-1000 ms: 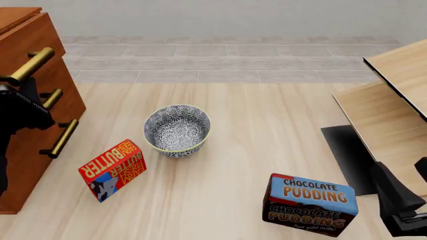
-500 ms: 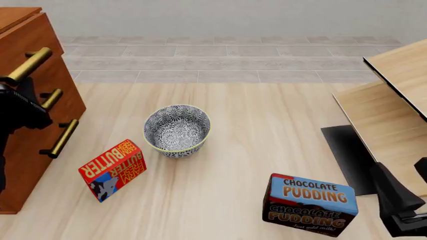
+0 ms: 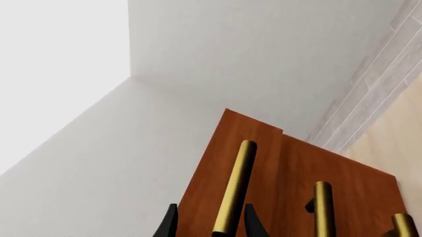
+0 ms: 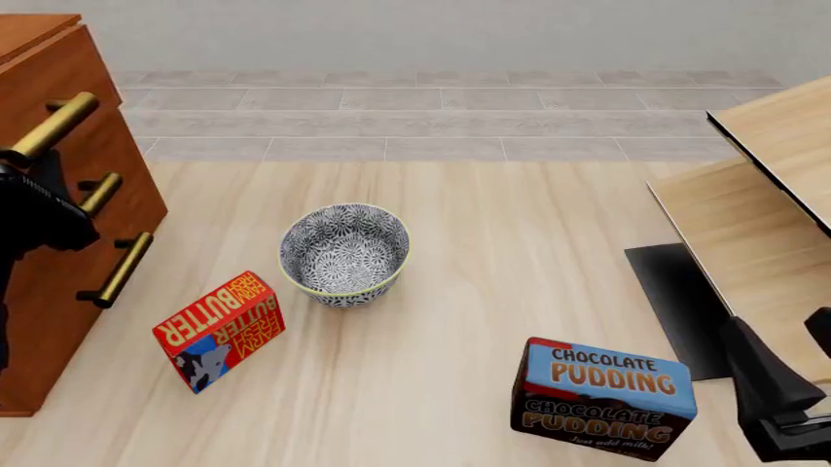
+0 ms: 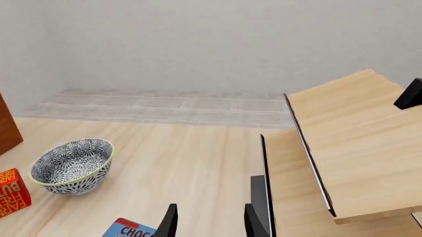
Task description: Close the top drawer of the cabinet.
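Observation:
The reddish-brown cabinet (image 4: 53, 321) stands at the table's left edge. Its top drawer (image 4: 65, 76) juts out slightly past the lower ones, and its brass handle (image 4: 54, 125) slants up. My left gripper (image 4: 29, 185) is at that handle's near end. In the left wrist view the handle (image 3: 236, 187) runs between the fingers (image 3: 170, 224) of the open left gripper (image 3: 209, 228), with gaps on both sides. The drawer front (image 3: 207, 168) lies behind it. My right gripper (image 4: 779, 418) rests open at the front right, and the right wrist view shows nothing held in it (image 5: 209, 224).
A patterned bowl (image 4: 344, 253) sits mid-table, with a red butter box (image 4: 221, 329) to its front left. A chocolate pudding box (image 4: 604, 397) stands near the right gripper. Pale wooden panels (image 4: 753, 224) and a black mat (image 4: 675, 302) occupy the right side.
The top drawer's handle and my left gripper have shifted slightly left, toward the cabinet. The right arm has not moved.

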Robot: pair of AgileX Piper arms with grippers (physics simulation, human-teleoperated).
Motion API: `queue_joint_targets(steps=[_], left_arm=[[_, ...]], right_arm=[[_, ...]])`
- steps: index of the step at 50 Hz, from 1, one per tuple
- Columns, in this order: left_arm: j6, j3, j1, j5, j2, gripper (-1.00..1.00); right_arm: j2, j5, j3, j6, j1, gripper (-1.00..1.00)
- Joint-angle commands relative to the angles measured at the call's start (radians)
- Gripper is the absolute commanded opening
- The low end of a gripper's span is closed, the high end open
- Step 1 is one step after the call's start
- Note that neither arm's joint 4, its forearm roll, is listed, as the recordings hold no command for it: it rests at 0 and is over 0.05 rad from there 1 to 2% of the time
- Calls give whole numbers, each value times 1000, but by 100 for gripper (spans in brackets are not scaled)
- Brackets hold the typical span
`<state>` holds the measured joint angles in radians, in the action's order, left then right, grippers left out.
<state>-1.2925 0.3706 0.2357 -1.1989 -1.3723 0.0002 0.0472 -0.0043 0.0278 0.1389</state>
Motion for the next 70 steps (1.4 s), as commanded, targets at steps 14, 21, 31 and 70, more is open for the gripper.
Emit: queue_joint_targets(steps=[14, 21, 31, 70], left_arm=[[7, 33, 39, -21, 4, 100], [1, 39, 42, -21, 0, 100], [6, 40, 49, -21, -2, 100], [12, 54, 70, -21, -18, 100]], right_arm=[[0, 1, 2, 0, 5, 100], [0, 1, 1, 0, 5, 100], [0, 1, 1, 2, 4, 100], [0, 5, 4, -3, 3, 100]])
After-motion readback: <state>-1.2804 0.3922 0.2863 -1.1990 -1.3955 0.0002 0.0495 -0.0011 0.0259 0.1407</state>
